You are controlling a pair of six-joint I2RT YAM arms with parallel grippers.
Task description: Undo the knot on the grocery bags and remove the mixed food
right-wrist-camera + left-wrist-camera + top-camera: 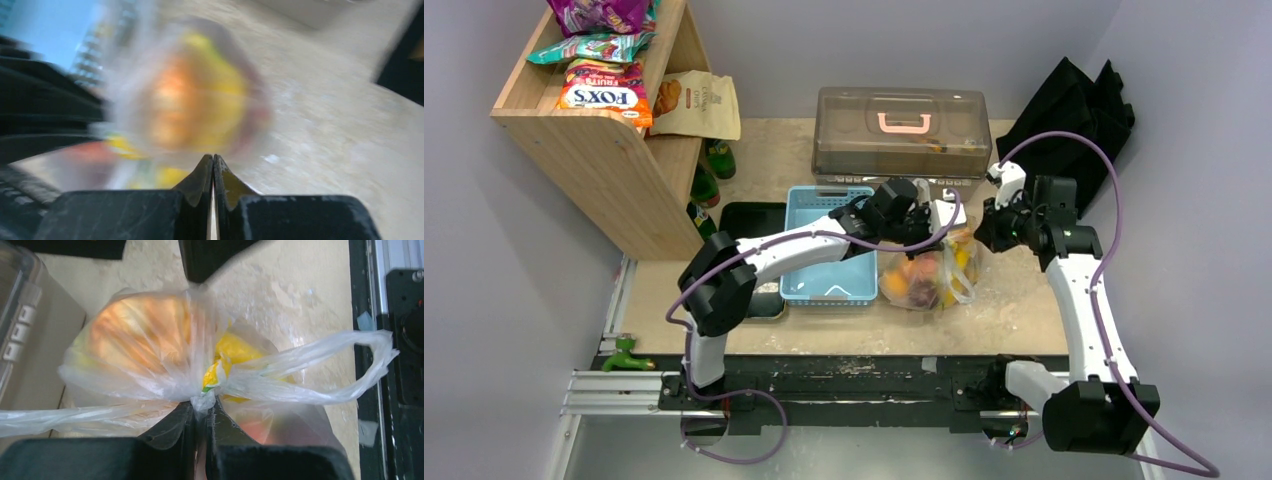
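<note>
Item: left gripper (203, 409) pinched tight on the knot (204, 399) at its tips, likely to tug the grocery bag (140, 340) loose; right gripper (213, 159) closed, nothing seen in it.

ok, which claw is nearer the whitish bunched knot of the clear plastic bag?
Left. The left claw is pinched right on the knot; the right claw is shut beside the clear plastic bag, apart from the knot.

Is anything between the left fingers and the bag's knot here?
Nothing visible does. The left gripper is shut on the knot itself, with only the grocery bag plastic between its fingers.
</note>
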